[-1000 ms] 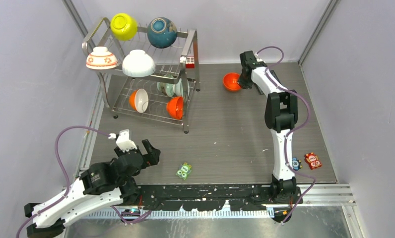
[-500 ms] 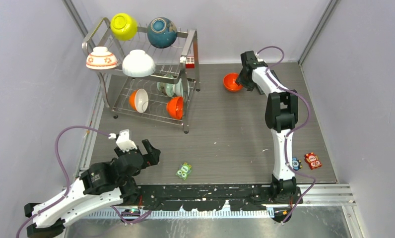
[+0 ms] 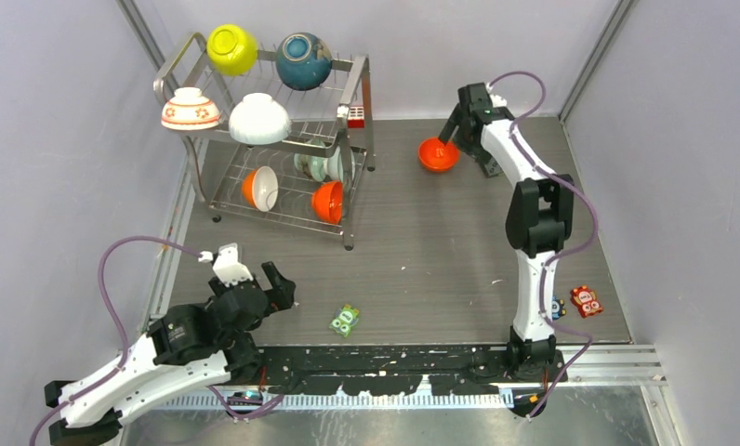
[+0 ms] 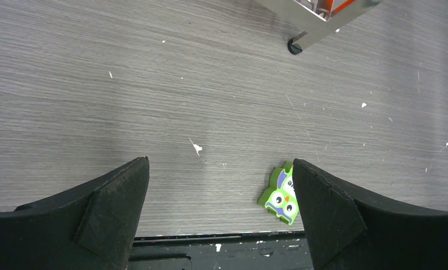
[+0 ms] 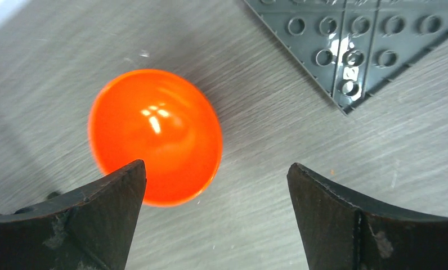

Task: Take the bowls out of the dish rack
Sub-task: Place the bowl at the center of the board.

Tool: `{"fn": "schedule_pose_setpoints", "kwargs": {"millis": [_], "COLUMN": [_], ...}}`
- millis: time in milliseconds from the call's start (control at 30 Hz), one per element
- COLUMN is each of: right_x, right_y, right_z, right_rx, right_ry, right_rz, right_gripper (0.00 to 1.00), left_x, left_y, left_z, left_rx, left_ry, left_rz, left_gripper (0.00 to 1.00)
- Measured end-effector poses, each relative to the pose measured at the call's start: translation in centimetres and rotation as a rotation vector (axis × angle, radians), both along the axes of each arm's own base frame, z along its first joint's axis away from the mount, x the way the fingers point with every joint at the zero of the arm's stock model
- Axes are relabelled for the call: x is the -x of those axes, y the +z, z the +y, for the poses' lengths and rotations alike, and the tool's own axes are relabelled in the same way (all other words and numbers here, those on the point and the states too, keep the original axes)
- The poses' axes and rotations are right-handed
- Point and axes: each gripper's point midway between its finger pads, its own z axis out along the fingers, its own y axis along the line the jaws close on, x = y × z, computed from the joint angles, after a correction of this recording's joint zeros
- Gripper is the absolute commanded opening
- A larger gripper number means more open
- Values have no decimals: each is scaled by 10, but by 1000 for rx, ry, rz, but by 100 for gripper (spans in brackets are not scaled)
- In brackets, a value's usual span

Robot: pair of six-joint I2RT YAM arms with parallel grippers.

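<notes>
Found the dish rack standing at the far left of the bench, long axis running left to right in the top view, a red-white block clipped at its right end. Counted four bowls on the upper tier, all turned mouth-down with foot rings up: yellow-green bowl and dark teal bowl at the back, flowered bowl and plain white bowl in front. Counted three more on the lower tier, set on edge: orange-and-white bowl, pale green bowl largely hidden behind wires and frame, and orange rack bowl. Located one loose orange bowl off the rack, mouth up on the far side of the bench, well right of the rack, near a grey studded plate cut off by the frame edge. Noted the right tool spread wide over that bowl, pinching nothing; cannot tell whether its left finger touches the rim. Noted the left tool likewise spread and empty, low over the near bench beside a green owl tile. Could not read the print on the small tiles at near right: too small.
</notes>
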Motion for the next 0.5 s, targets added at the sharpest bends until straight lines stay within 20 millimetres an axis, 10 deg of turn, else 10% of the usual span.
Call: {"fn": "schedule_pose_setpoints", "kwargs": {"millis": [167,367,500], "right_x": [20,96,161], "right_y": [91,221,245], "right_z": [4,51,82], "right_rx": [22,70,62], "right_ry": [31,162,299], "right_rz": [-165,-457,-554], "right_gripper": [100,100,100], "left_x": [-2,-5,-12], "left_y": [13,27,36], "left_z": [5,6,2], "left_rx": [2,-55,-134], "left_ry": [22,25,15], "left_rz": [-19,-20,-16], "left_gripper": [100,100,100]}}
